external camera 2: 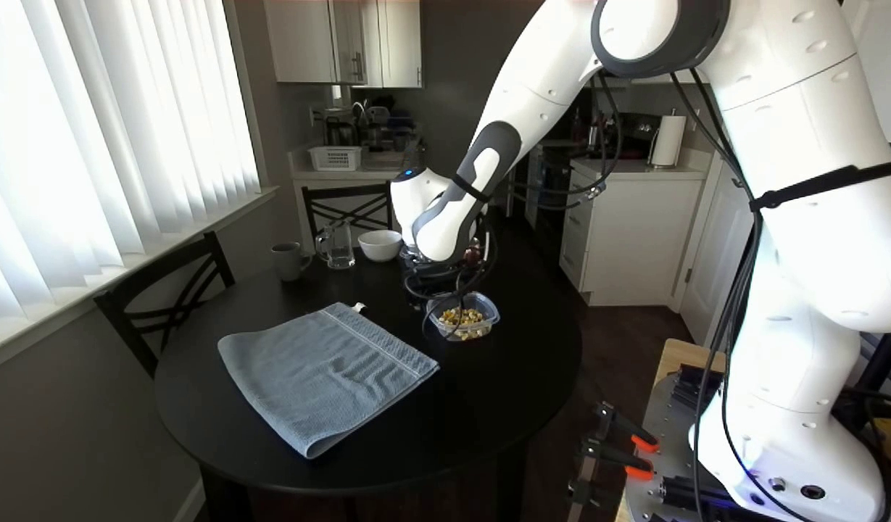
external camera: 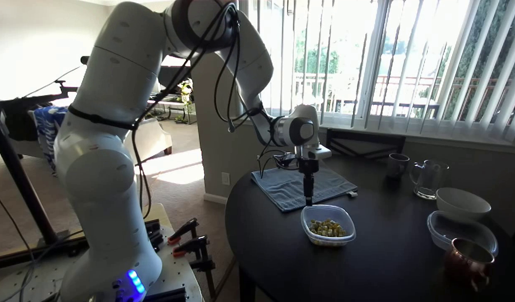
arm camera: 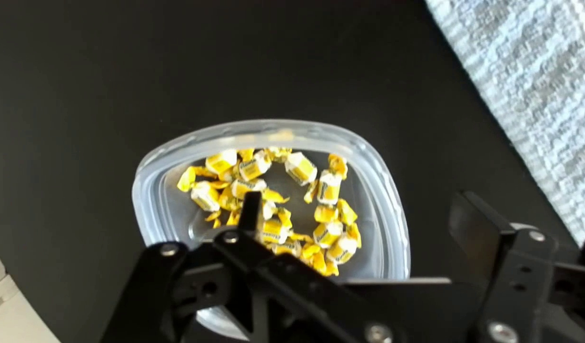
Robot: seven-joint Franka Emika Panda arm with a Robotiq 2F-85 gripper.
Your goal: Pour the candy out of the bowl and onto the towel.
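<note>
The pincer (arm camera: pixel 363 214) gapes over the bowl (arm camera: pixel 385 200) — candy (arm camera: pixel 277 229) inside — its rim showing between the spread tips.

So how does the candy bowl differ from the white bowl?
The candy bowl is translucent plastic-looking, while the white bowl is opaque. The candy bowl's rim is squarish with rounded corners; the white bowl's rim looks round. The candy bowl stands near the towel, the white bowl near the glass mug. Both sit open side up.
</note>
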